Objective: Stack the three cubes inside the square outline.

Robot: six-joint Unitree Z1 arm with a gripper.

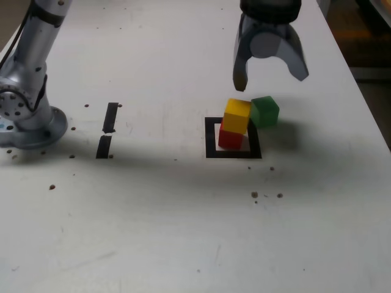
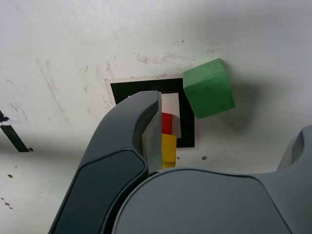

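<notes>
Stack: you see the yellow cube (image 1: pixel 237 115) atop the red cube (image 1: pixel 230 139) inside the square outline (image 1: pixel 211 138).
Green cube (image 1: pixel 265 111): just beyond the outline's far corner, on the exterior view's right.
Gripper (image 1: pixel 270 74): yours hangs above them, jaws spread wide, empty.

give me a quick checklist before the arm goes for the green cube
1. Jaws open and empty: ok, gripper hangs above the cubes, holding nothing.
2. Yellow cube on red cube: ok, though yellow sits slightly askew.
3. Red inside the outline: ok.
4. Green cube free to grasp: ok, a gap parts it from the stack.
5. Green resting flat: cannot tell, it looks tilted in the wrist view.
</notes>
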